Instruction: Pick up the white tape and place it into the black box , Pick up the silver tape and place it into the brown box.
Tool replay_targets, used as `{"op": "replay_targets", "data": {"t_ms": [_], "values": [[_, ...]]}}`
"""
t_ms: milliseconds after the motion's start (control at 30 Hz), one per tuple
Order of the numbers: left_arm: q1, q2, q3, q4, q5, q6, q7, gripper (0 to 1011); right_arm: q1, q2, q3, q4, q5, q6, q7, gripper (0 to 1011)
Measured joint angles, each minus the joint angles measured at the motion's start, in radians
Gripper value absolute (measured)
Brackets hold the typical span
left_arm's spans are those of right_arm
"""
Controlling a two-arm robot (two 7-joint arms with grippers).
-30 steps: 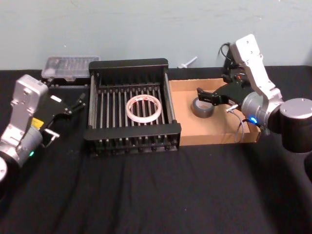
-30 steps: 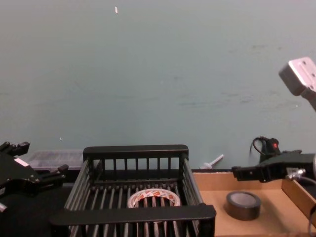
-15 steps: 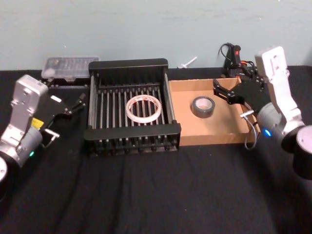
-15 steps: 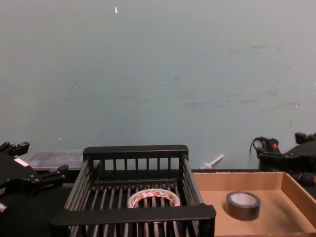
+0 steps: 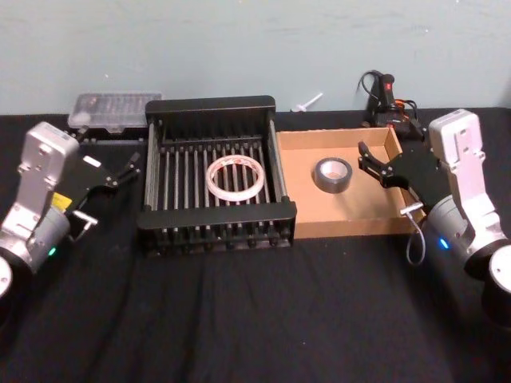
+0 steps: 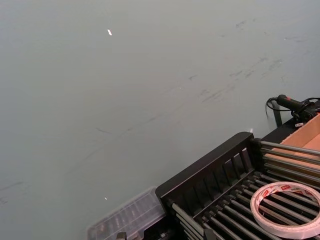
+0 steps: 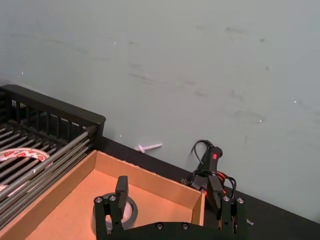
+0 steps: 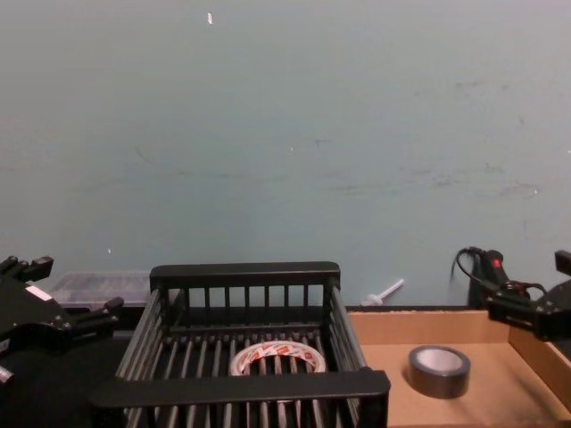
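Two tapes, both boxed. White tape point(image 5: 235, 176) lies flat on the slatted floor of the black box point(image 5: 215, 226), hole facing up, roughly centred, slightly toward the 3 o'clock side. Being a ring, it has no long axis to speak of. Red-and-white print runs round the inner core; lettering too small to read.

Silver tape point(image 5: 332, 175) lies flat on the floor of the brown box point(image 5: 343, 226), hole up, pale core showing, sitting in the 12 o'clock half of the box and apart from all four walls. No legible label.

Black box and brown box stand side by side on the black worktop point(image 5: 239, 319), walls touching or nearly so; brown box at 3 o'clock of the black one. Slats of the black box run 12 to 6.

Right pincer point(image 5: 377, 162) hangs at the 3 o'clock wall of the brown box, fingers spread, nothing between them, pointing toward 9 o'clock at the silver tape but clear of it. From the right wrist view, one finger point(image 7: 121, 190) stands in front of the roll.

Left pincer point(image 5: 128, 171) is parked at 9 o'clock of the black box, just off its wall, fingers parted and empty.

Clear plastic case point(image 5: 112, 109) sits behind it at 11 o'clock. Black cable with red part point(image 5: 385, 89) lies at 1 o'clock behind the brown box.
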Motion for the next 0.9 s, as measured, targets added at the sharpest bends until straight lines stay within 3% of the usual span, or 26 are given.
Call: {"op": "replay_targets", "data": {"t_ms": [900], "values": [[0.000,0.000,0.000,0.000,0.000,0.000,0.000,1001,0.001,-0.001,-0.001,0.001,-0.001,0.002,0.000,1002]]}}
